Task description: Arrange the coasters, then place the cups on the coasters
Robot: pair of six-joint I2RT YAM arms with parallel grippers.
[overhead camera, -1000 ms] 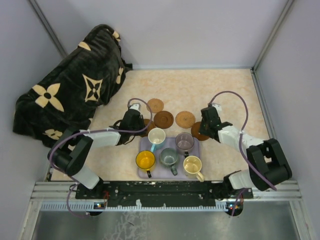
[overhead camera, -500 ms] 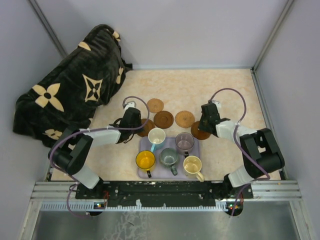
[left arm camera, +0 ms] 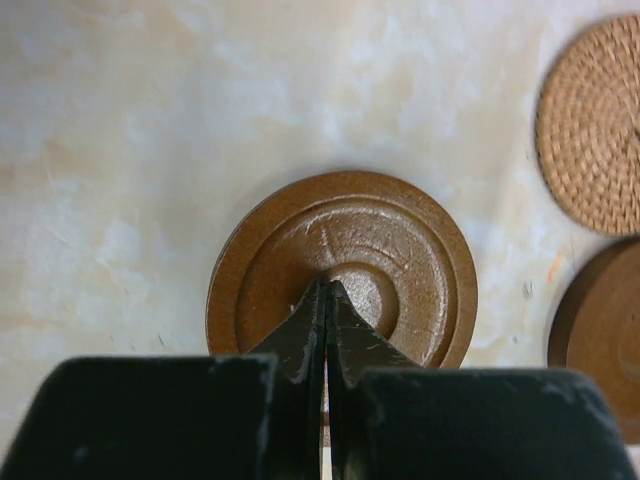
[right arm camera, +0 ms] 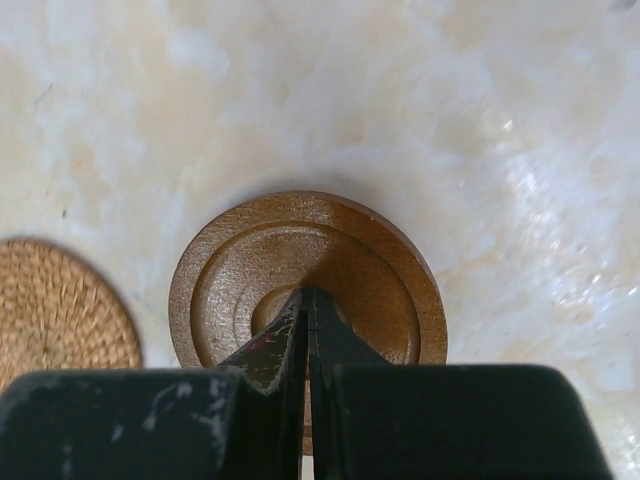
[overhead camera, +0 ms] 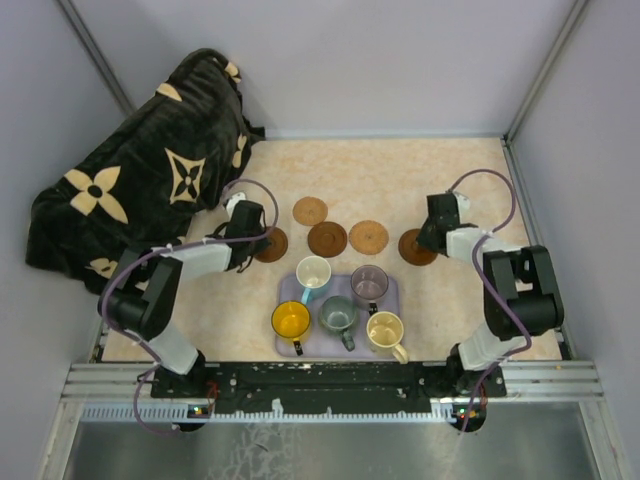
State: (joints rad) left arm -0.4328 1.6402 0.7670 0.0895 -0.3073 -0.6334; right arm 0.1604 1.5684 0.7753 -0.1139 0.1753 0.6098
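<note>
On the desk [overhead camera: 400, 180], 5 cups [overhead camera: 339, 315] sit on the lavender tray [overhead camera: 286, 292], just below 5 coasters [overhead camera: 327, 239]. The risk is that pressing tips skid off or tip a disc into its neighbour. The left jaws, fully closed, touch the leftmost coaster [left arm camera: 400, 250]. The right jaws, also closed, touch the rightmost coaster [right arm camera: 365, 260].

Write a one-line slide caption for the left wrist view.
Shut left claw, tips over the centre of a ridged dark brown coaster; woven tan coaster at upper right.
</note>
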